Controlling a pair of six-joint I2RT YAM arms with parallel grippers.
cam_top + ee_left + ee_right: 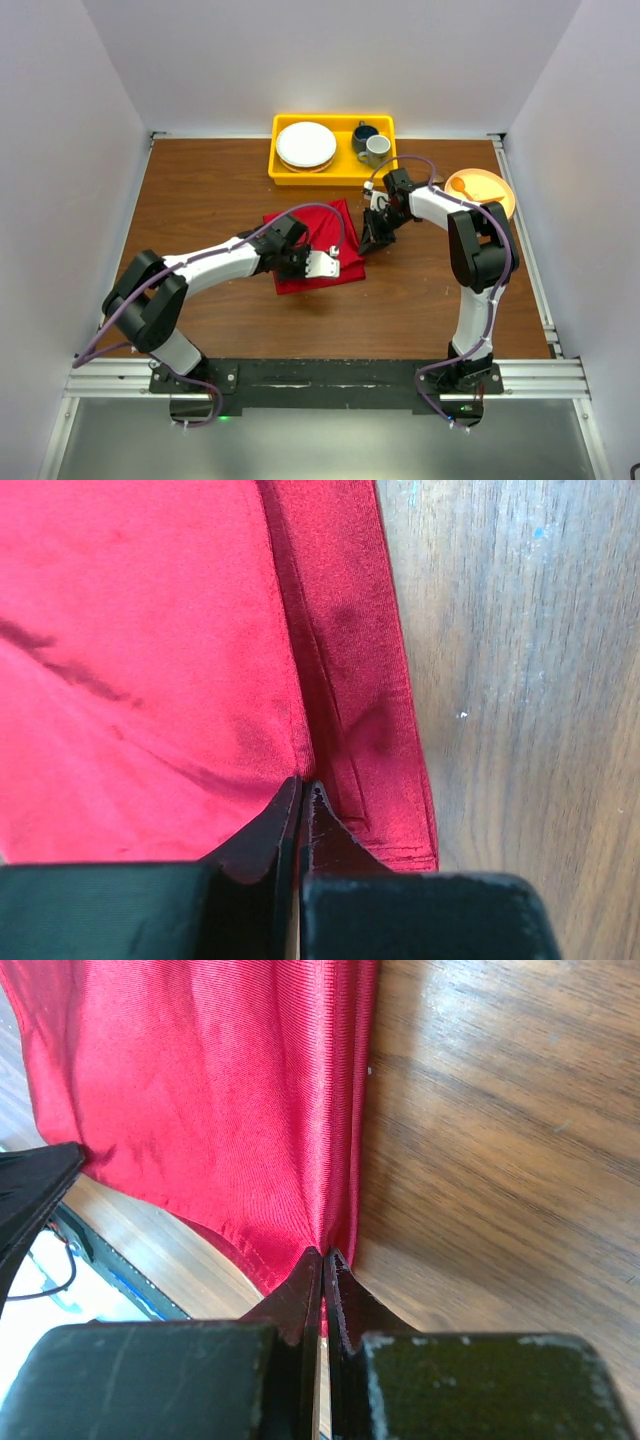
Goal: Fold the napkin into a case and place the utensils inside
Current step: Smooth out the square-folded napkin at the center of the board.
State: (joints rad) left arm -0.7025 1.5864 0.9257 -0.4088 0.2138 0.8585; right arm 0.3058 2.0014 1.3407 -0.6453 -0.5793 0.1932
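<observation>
The red napkin (328,226) lies partly folded in the middle of the table. My left gripper (345,265) is at its near left edge, and in the left wrist view it (302,786) is shut on the edge of the napkin's (150,630) upper layer, beside a darker folded strip. My right gripper (368,243) is shut on the napkin's right side. In the right wrist view it (323,1253) pinches the cloth (220,1090), which rises off the wood there. A small gold shape (458,185), perhaps the utensils, lies on the orange plate (490,195).
A yellow tray (285,175) at the back holds white plates (306,145) and two cups (372,146). The orange plate sits at the right behind my right arm. White walls close in the table on three sides.
</observation>
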